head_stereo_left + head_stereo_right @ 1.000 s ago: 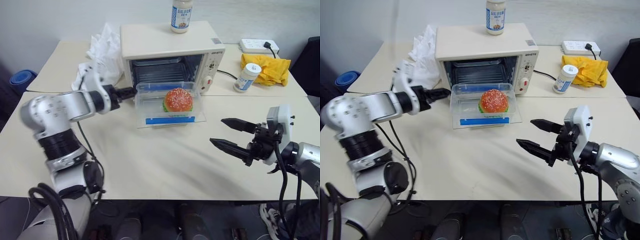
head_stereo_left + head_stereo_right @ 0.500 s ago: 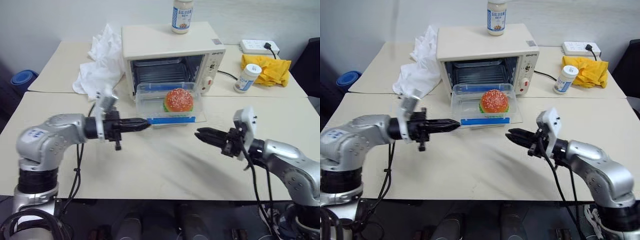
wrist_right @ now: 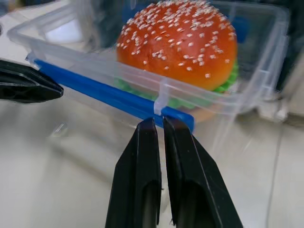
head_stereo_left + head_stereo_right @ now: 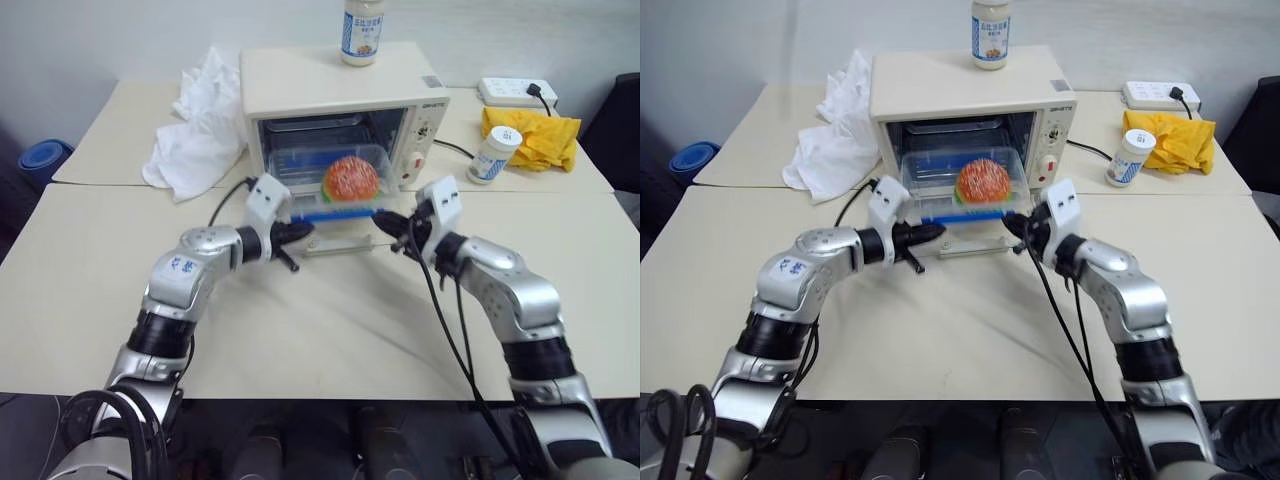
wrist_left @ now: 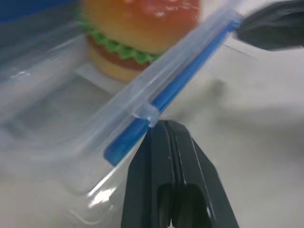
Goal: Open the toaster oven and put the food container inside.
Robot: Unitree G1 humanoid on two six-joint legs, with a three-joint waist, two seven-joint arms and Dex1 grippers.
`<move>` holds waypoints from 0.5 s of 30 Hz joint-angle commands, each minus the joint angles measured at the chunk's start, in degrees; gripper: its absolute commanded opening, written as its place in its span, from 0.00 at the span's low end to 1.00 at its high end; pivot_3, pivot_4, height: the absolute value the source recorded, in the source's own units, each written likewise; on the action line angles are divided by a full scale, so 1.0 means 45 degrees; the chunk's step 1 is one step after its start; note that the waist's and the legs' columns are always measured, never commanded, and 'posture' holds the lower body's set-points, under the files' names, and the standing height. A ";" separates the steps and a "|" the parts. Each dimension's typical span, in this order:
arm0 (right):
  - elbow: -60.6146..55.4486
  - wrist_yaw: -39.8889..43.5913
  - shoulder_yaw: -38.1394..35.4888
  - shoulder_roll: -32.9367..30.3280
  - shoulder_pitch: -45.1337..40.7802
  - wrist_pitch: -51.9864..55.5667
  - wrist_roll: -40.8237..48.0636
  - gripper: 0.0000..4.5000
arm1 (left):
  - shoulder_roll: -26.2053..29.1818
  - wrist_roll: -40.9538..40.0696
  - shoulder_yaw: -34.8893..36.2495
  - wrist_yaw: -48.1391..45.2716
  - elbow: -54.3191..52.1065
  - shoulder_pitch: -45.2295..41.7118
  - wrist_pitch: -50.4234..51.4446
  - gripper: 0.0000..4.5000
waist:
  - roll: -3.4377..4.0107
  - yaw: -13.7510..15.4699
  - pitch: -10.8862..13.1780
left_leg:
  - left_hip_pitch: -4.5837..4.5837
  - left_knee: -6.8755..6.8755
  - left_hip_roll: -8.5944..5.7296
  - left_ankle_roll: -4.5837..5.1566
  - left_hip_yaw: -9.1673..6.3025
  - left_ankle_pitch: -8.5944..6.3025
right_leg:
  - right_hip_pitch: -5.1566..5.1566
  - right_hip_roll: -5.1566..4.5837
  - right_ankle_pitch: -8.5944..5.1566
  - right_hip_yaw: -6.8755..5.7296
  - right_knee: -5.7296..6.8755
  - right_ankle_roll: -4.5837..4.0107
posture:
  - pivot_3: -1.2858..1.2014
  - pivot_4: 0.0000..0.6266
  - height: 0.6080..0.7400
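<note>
From the head we see the food container (image 4: 335,190) at the toaster oven's (image 4: 345,110) open mouth, above the desk (image 4: 330,320), left hand (image 4: 300,231) and right hand (image 4: 385,222) at its front corners. Left wrist: fingers (image 5: 173,156) clenched under the blue clip (image 5: 166,95). Right wrist: fingers (image 3: 147,156) clenched against it too.

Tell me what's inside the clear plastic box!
Inside the food container sits a toy burger: a sesame-seed bun with green lettuce showing under it. The bottom of the burger is partly covered by the box's blue clip, so any other filling is hard to make out.
</note>
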 commanded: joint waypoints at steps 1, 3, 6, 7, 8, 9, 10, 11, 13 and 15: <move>0.1524 -0.0894 -0.0752 0.0761 -0.0942 -0.1402 -0.0545 0.06 | -0.0510 0.0373 0.1056 0.1322 0.0676 -0.0663 -0.0771 0.00 | 0.0001 -0.0009 0.0000 | 0.0005 -0.0009 0.0006 0.0000 0.0000 0.0000 | -0.0003 0.0004 -0.0001 -0.0001 0.0000 -0.0002 | 0.52 0.24 1.00; 0.2718 -0.1284 -0.1029 0.1334 -0.1706 -0.2073 -0.0700 0.06 | -0.0892 0.0482 0.1305 0.1790 0.1195 -0.0917 -0.0999 0.00 | 0.0002 -0.0028 -0.0002 | -0.0006 -0.0028 0.0006 -0.0003 0.0006 0.0001 | -0.0031 0.0001 -0.0001 0.0000 0.0019 -0.0002 | 0.52 0.24 1.00; 0.4317 -0.1404 -0.1303 0.1962 -0.2759 -0.2856 -0.0818 0.06 | -0.1462 0.0726 0.1410 0.2270 0.1948 -0.1265 -0.1545 0.00 | 0.0002 -0.0031 -0.0001 | -0.0030 -0.0020 0.0002 -0.0007 0.0051 0.0004 | -0.0079 -0.0011 0.0000 0.0036 0.0061 0.0000 | 0.52 0.24 1.00; 0.4749 -0.1383 -0.1356 0.2091 -0.3035 -0.3080 -0.0878 0.06 | -0.1631 0.0847 0.1452 0.2479 0.2265 -0.1403 -0.1784 0.00 | 0.0002 -0.0026 -0.0001 | -0.0034 -0.0018 0.0002 -0.0007 0.0058 0.0004 | -0.0085 -0.0011 0.0002 0.0045 0.0064 0.0004 | 0.52 0.24 1.00; 0.5119 -0.1358 -0.1399 0.2181 -0.3265 -0.3278 -0.0940 0.06 | -0.1770 0.0940 0.1518 0.2664 0.2565 -0.1531 -0.1952 0.00 | 0.0002 -0.0027 -0.0001 | -0.0034 -0.0015 0.0000 -0.0011 0.0065 0.0006 | -0.0089 -0.0011 0.0004 0.0053 0.0063 0.0007 | 0.52 0.24 1.00; 0.5347 -0.1325 -0.1437 0.2223 -0.3394 -0.3412 -0.0983 0.06 | -0.1868 0.0959 0.1604 0.2780 0.2732 -0.1594 -0.1980 0.00 | 0.0002 -0.0030 -0.0001 | -0.0037 -0.0016 0.0000 -0.0012 0.0071 0.0007 | -0.0096 -0.0011 0.0005 0.0059 0.0066 0.0008 | 0.52 0.24 1.00; 0.5357 -0.1264 -0.1464 0.2175 -0.3430 -0.3443 -0.1009 0.06 | -0.1856 0.0756 0.1768 0.2667 0.2611 -0.1537 -0.1725 0.00 | 0.0003 -0.0027 -0.0002 | -0.0038 -0.0015 0.0000 -0.0013 0.0072 0.0007 | -0.0098 -0.0010 0.0005 0.0059 0.0067 0.0008 | 0.52 0.24 1.00; 0.5094 -0.1177 -0.1488 0.2052 -0.3336 -0.3341 -0.0996 0.06 | -0.1728 0.0501 0.1884 0.2381 0.2200 -0.1353 -0.1440 0.00 | 0.0003 -0.0034 -0.0002 | -0.0043 -0.0018 0.0000 -0.0013 0.0073 0.0008 | -0.0105 -0.0010 0.0005 0.0061 0.0070 0.0009 | 0.52 0.24 1.00; 0.3621 -0.0890 -0.1563 0.1496 -0.2646 -0.2677 -0.0808 0.06 | -0.1126 -0.0682 0.2320 0.1231 0.0509 -0.0683 -0.0291 0.00 | 0.0004 -0.0070 -0.0002 | -0.0044 -0.0027 0.0003 -0.0014 0.0076 0.0008 | -0.0109 -0.0008 0.0005 0.0066 0.0069 0.0009 | 0.52 0.24 1.00; 0.1716 -0.0524 -0.1668 0.0811 -0.1609 -0.1694 -0.0438 0.06 | -0.0143 -0.1959 0.2748 -0.0142 -0.1432 0.0156 0.0765 0.00 | 0.0007 -0.0104 -0.0004 | -0.0082 -0.0040 0.0011 -0.0042 0.0081 0.0023 | -0.0152 -0.0008 0.0005 0.0078 0.0072 0.0009 | 0.52 0.24 1.00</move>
